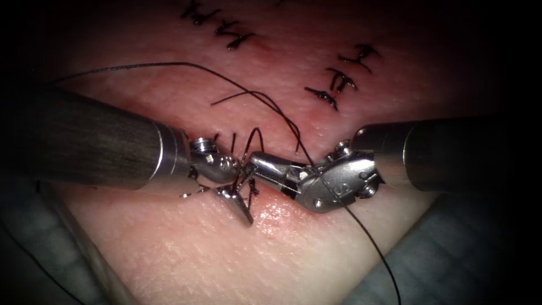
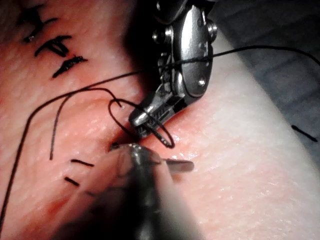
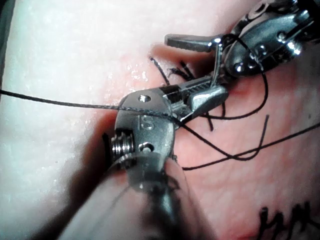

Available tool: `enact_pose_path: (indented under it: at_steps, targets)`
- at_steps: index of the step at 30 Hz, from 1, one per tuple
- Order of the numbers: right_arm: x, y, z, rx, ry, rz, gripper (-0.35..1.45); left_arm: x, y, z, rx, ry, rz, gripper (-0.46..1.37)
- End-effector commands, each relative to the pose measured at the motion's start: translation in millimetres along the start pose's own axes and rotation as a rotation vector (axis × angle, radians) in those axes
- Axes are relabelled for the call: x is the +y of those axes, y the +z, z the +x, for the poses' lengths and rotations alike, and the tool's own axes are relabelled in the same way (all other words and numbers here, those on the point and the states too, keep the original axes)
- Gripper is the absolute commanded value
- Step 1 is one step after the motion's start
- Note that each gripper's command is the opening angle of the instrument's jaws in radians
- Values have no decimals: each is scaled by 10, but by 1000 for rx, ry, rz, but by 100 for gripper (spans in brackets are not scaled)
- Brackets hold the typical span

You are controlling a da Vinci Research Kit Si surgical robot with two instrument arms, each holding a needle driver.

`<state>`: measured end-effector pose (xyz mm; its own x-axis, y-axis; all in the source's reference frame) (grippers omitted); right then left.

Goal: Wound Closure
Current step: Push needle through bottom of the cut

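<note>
On the tissue (image 1: pixel 186 248) both tools meet at the cut (image 1: pixel 265 212). My left tool (image 1: pixel 246 193) comes in from the left with its jaws closed and nothing between them; they lie down across the cut. The right tool (image 1: pixel 254 162) points left, and its jaws are closed on the needle close to the left tool. A loop of black thread (image 2: pixel 117 107) curls around the right tool's tip (image 2: pixel 141 124). Another strand crosses the right tool's wrist (image 3: pixel 150 112) and runs off toward the front. The left tool's closed jaws are just beyond the right tool's jaws (image 3: pixel 220 92).
Short dark thread ends (image 1: pixel 224 140) stick up beside the left tool's wrist. Two rows of dark stitches (image 1: pixel 226 31) (image 1: pixel 344 76) lie farther back on the tissue. Grey cloth (image 1: pixel 451 260) borders the tissue at both front corners. A free thread end (image 1: pixel 213 104) lies behind the tools.
</note>
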<state>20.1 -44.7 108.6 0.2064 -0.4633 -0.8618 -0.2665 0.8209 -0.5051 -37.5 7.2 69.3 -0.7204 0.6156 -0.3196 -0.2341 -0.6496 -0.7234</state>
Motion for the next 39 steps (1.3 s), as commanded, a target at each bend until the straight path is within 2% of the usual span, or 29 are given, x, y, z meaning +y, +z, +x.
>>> enact_pose_path:
  at_steps: [1,7,9,10,11,20,23,27,32,33,39]
  targets:
    - [2,-1,0,-8,2,-11,-35,2,0,-1,-2,0,20,81]
    - [9,-1,-5,-29,4,-28,-35,11,-4,-4,-3,-2,32,76]
    - [10,-1,-7,-36,3,-30,-35,14,-3,-4,-3,-3,43,59]
    - [11,-1,-9,-42,3,-36,-35,16,-2,-4,0,-4,57,39]
    - [11,-2,-10,-49,2,-38,-35,18,-1,-3,3,-6,65,28]
    - [20,-15,-24,-98,74,-66,-35,37,7,5,38,7,80,4]
    - [24,-23,-30,-115,99,-80,-35,45,12,13,74,18,90,-10]
    - [28,-32,-36,-130,125,-91,-35,49,20,18,98,21,103,-19]
    - [31,-36,-41,-90,150,-73,-35,50,29,16,104,22,107,-22]
    - [33,-35,-42,-62,170,-64,-35,50,32,13,104,23,105,-23]
    - [39,-32,-50,-18,356,-37,-35,50,42,5,104,29,100,-26]
